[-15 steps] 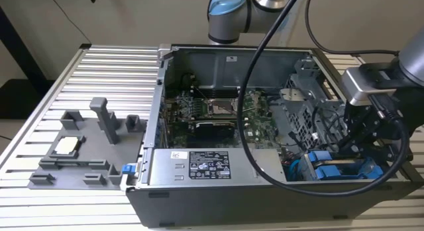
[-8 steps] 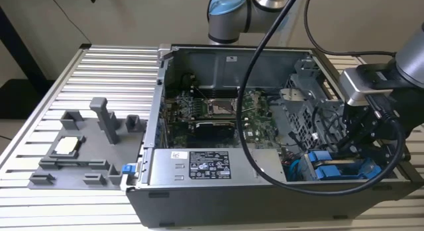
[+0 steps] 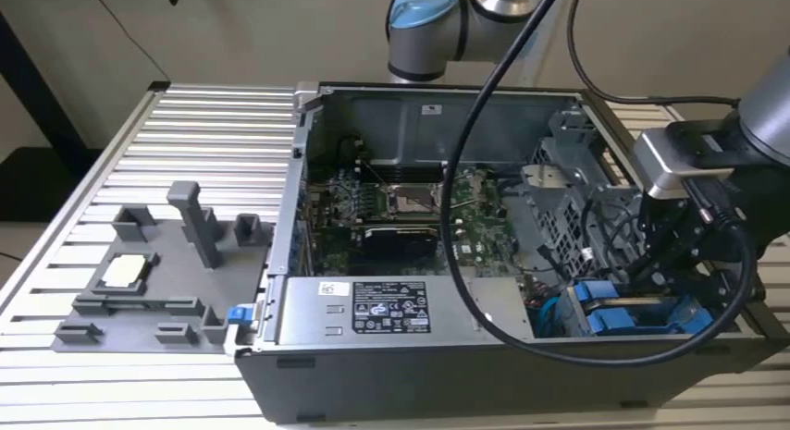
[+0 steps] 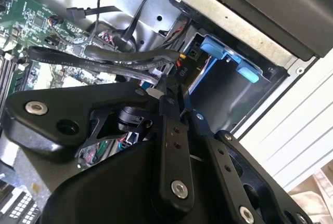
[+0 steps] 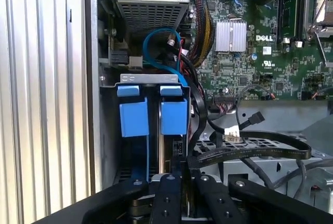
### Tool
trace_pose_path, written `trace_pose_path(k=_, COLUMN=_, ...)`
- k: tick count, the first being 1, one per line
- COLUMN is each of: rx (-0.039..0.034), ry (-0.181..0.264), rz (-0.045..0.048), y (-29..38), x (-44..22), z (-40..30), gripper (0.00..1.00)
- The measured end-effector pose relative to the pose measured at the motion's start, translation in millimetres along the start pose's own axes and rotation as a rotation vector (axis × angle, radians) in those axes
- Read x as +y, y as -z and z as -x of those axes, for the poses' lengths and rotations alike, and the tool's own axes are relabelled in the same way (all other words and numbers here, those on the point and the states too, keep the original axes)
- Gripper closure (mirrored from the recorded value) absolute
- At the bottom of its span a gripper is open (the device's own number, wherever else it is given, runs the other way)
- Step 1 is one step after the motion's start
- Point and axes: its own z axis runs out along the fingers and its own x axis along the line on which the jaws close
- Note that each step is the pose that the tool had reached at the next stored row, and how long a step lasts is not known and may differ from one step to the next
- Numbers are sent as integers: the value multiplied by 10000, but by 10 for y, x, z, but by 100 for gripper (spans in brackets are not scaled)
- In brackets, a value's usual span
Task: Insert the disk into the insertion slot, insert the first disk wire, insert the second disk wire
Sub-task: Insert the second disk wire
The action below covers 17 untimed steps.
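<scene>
My gripper (image 3: 672,280) hangs low inside the open computer case, over the drive cage at the exterior view's lower right. In both wrist views its fingers are shut on the connector end of a flat black disk wire (image 5: 250,153), which trails away over the metal cage. The insertion slot (image 5: 151,79) lies just past the fingertips (image 5: 170,178), with two blue carrier ends (image 5: 173,115) seated side by side in it. The disk itself is mostly hidden; a dark edge (image 5: 177,146) shows beside the right blue tab. The gripper (image 4: 174,93) holds the connector close to that end.
A grey power supply box (image 3: 383,310) sits beside the cage, the green motherboard (image 3: 408,208) behind it. A taller perforated cage (image 3: 561,203) and loose black cables (image 3: 617,236) crowd the arm. A blue cable (image 5: 156,39) loops near the slot. A grey fixture plate (image 3: 148,282) lies on the table.
</scene>
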Motion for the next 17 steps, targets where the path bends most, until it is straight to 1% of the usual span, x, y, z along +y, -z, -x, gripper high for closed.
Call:
trace_pose_path(k=3, rx=11, ry=-1, rz=-5, y=-12, x=1, z=0, gripper=84)
trace_pose_path(k=10, rx=3, ry=-2, rz=-7, y=-28, x=2, z=-4, gripper=84)
trace_pose_path(k=12, rx=-30, ry=0, rz=-8, y=-43, x=0, z=-4, gripper=82)
trace_pose_path(k=13, rx=-18, ry=1, rz=-7, y=-34, x=0, z=-4, gripper=82)
trace_pose_path(k=14, rx=-11, ry=0, rz=-5, y=-8, x=0, z=-3, gripper=77)
trace_pose_path(k=17, rx=-2, ry=-3, rz=5, y=80, x=0, z=6, gripper=77)
